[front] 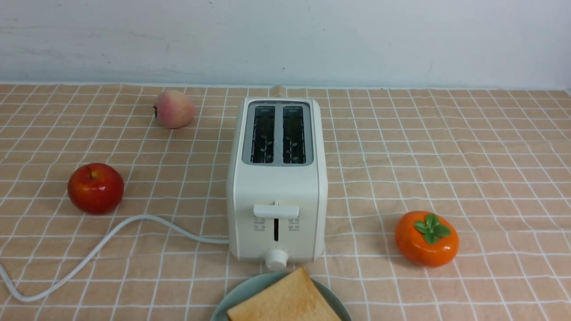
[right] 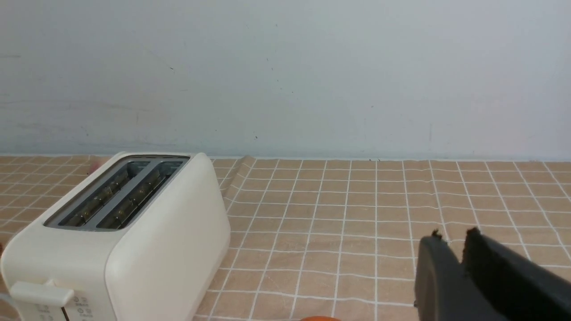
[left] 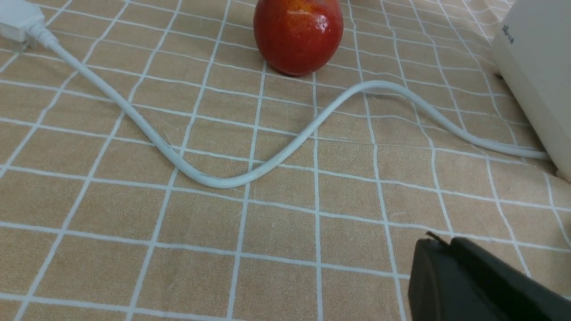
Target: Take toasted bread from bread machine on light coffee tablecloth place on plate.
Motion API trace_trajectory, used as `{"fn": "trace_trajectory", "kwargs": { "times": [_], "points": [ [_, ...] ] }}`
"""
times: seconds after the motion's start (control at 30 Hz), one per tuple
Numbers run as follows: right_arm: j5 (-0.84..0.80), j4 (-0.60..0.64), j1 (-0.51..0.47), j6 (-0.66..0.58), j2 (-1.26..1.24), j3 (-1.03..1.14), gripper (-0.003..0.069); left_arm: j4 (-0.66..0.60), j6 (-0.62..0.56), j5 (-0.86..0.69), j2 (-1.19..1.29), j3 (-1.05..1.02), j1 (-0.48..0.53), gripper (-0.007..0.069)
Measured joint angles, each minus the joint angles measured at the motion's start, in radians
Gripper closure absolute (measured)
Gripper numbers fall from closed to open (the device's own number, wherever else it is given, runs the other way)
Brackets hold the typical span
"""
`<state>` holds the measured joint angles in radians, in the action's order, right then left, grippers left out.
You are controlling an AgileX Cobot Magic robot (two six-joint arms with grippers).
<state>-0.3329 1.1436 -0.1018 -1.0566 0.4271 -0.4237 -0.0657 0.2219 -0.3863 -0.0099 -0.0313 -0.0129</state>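
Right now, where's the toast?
Front view: the golden-tan toast slice lies on the mint-green plate, bottom centre, just before the cream-white toaster.

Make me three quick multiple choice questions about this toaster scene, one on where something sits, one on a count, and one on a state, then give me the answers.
1. Where is the red apple relative to the bread machine?
A. on the robot's left
B. on the robot's right
C. on top of it

2. How many fruits lie on the light coffee tablecloth?
A. one
B. three
C. five

3. What is in the bread machine's slots?
A. two slices
B. one slice
C. nothing

Answers:
1. A, in the front view it lies left of the machine, near the power cord.
2. B, the red apple, the peach and the persimmon.
3. C, both slots show bare wire guides, while toasted bread lies on the plate.
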Motion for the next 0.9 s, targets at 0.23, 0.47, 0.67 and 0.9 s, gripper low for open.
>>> {"fn": "trace_trajectory", "kwargs": {
  "times": [0.23,0.47,0.67,0.9],
  "points": [
    [0.02,-0.002,0.127,-0.024,-0.036,0.005,0.0561,0.0,0.0,0.0,0.0,0.0,0.0,0.0608],
    [0.249,-0.002,0.247,-0.005,-0.122,0.124,0.0552,0.0,0.0,0.0,0.0,0.0,0.0,0.0608],
    [0.304,-0.224,0.147,0.367,-0.145,0.206,0.0551,-0.001,0.0,0.0,0.0,0.0,0.0,0.0608],
    [0.189,-0.779,0.048,0.87,-0.19,0.218,0.0543,-0.001,0.0,0.0,0.0,0.0,0.0,0.0608]
  ]
}}
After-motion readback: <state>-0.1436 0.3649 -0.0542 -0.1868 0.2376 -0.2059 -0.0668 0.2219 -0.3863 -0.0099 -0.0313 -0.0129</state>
